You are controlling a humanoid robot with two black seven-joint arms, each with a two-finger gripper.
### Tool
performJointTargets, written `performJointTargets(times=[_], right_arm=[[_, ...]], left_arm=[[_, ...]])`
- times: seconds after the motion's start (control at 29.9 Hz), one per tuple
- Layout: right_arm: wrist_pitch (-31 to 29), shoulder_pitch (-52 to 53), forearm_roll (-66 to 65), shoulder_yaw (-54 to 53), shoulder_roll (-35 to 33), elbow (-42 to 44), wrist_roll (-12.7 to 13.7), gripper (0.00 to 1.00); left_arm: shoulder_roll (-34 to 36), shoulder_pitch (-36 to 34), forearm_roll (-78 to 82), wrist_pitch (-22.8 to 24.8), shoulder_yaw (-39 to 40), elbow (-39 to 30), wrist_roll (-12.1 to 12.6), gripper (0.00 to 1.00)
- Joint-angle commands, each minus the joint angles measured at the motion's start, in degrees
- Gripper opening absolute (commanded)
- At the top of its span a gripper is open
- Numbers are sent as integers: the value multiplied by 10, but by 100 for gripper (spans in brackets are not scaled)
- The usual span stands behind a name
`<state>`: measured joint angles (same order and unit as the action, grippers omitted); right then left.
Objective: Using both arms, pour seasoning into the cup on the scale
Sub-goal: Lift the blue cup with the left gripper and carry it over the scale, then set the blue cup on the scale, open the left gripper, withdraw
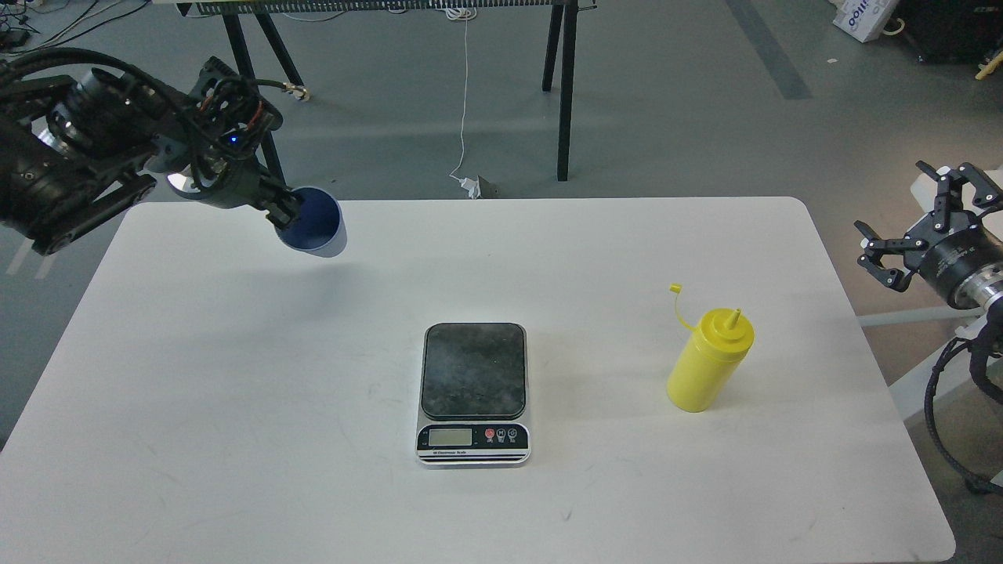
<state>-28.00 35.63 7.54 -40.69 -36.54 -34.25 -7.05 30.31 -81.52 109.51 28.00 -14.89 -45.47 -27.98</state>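
My left tool (284, 210) grips the cup (315, 222) tilted above the table's (196, 392) far left; it could slip before reaching the scale (473, 392). My right tool (913, 235) is spread empty, the bottle (707, 361) untouched.

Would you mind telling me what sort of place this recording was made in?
Probably a robotics lab or workshop, not a kitchen: a plain white table on bare grey floor, a black-legged workbench behind with a dangling cable, and a cardboard box on the floor.

blue cup (317, 227) held aloft, scale (473, 392) bare, yellow bottle (707, 361) upright
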Motion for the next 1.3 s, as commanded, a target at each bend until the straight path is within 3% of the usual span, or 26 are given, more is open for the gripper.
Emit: performJointTargets(times=[0.0, 0.17, 0.3, 0.57, 1.27], right_arm=[[0, 30, -1, 5, 7, 16, 2, 100], [0, 54, -1, 6, 33, 32, 4, 100], [0, 56, -1, 6, 52, 44, 4, 100], [0, 52, -1, 12, 64, 51, 2, 100], [0, 40, -1, 11, 63, 52, -1, 100]], left_arm=[[-30, -32, -12, 0, 0, -87, 0, 1], [-50, -73, -17, 0, 4, -192, 0, 1], [-60, -80, -21, 0, 6, -236, 0, 0], [-109, -37, -26, 0, 0, -220, 0, 0], [-103, 15, -23, 0, -3, -187, 0, 1]])
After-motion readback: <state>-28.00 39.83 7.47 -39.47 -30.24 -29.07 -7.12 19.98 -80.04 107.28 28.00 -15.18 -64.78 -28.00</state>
